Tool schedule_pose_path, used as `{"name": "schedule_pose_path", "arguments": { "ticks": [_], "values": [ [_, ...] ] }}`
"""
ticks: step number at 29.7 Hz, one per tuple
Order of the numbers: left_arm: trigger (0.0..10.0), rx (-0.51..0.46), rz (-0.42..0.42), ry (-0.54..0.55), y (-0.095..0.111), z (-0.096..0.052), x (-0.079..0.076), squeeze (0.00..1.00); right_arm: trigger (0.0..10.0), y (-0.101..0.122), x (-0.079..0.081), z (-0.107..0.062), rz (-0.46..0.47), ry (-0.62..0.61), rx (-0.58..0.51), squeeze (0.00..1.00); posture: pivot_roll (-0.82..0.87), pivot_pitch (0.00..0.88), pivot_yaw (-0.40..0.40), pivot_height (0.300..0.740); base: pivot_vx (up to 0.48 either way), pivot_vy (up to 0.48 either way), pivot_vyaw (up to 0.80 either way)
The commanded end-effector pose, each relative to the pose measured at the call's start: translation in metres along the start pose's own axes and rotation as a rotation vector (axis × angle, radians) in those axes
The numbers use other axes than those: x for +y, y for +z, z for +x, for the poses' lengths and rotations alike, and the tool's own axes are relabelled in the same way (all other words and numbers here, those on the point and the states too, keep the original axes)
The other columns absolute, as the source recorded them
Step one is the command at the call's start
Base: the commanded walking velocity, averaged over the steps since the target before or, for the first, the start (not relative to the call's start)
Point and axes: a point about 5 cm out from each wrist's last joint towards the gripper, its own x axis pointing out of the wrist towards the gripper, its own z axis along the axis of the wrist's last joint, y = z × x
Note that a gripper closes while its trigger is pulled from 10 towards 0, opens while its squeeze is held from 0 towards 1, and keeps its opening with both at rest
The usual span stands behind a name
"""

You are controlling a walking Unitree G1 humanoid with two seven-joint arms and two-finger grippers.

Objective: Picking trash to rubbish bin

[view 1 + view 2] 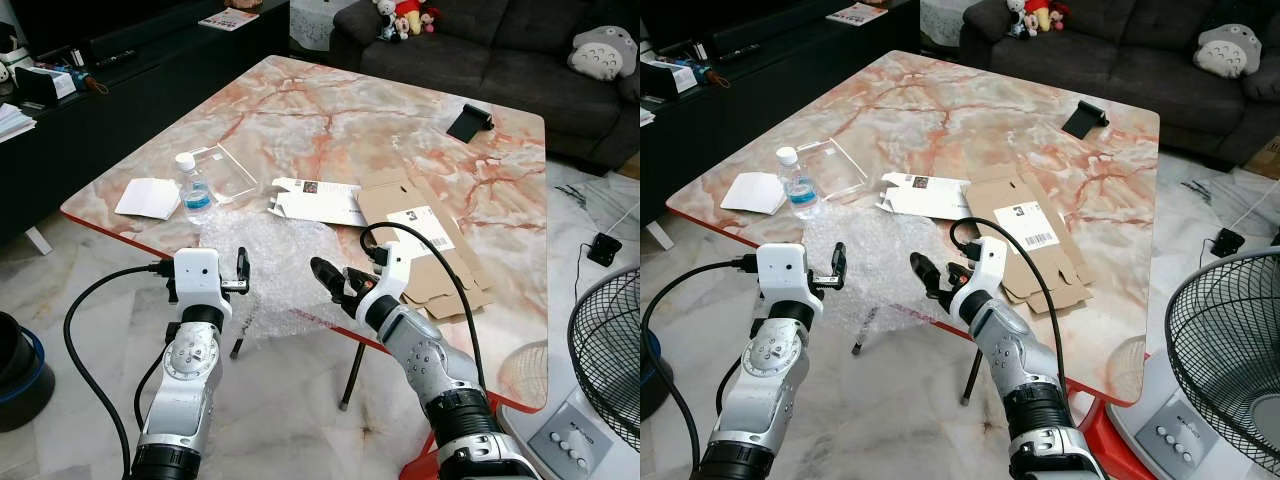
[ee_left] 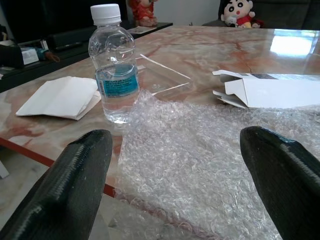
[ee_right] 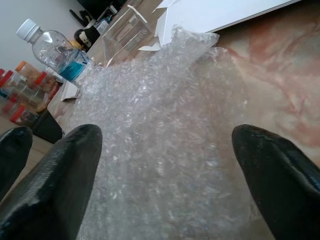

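Left hand, right hand open over bubble wrap; capped bottle near-empty.

Room's looking evenly bright, daylight-ish. Glare is bouncing off the far bench in my left wrist view. My fingers are blurring up close, and the bubble wrap is sparkling everywhere.

Your path over the bubble wrap is open from the table edge; water bottle and white carton crowd its far side.
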Motion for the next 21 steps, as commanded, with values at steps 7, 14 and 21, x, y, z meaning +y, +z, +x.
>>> {"name": "schedule_pose_path", "arguments": {
  "ticks": [7,14,21],
  "values": [
    [10.0,0.003,0.004,-0.037,0.003,0.001,-0.005,0.00,0.0,0.002,0.009,0.003,-0.036,0.028,0.002,0.00,0.03,0.086,-0.072,0.740,0.000,0.000,0.00],
    [10.0,0.004,0.005,-0.062,0.003,0.001,-0.010,0.00,0.0,-0.005,0.012,0.004,-0.034,0.037,0.010,0.00,0.03,0.085,-0.068,0.740,0.000,0.000,0.00],
    [10.0,0.003,0.013,-0.086,0.004,0.002,-0.013,0.00,0.0,-0.010,0.016,0.006,-0.023,0.053,0.013,0.00,0.04,0.079,-0.063,0.740,0.000,0.000,0.00]
  ]
}}
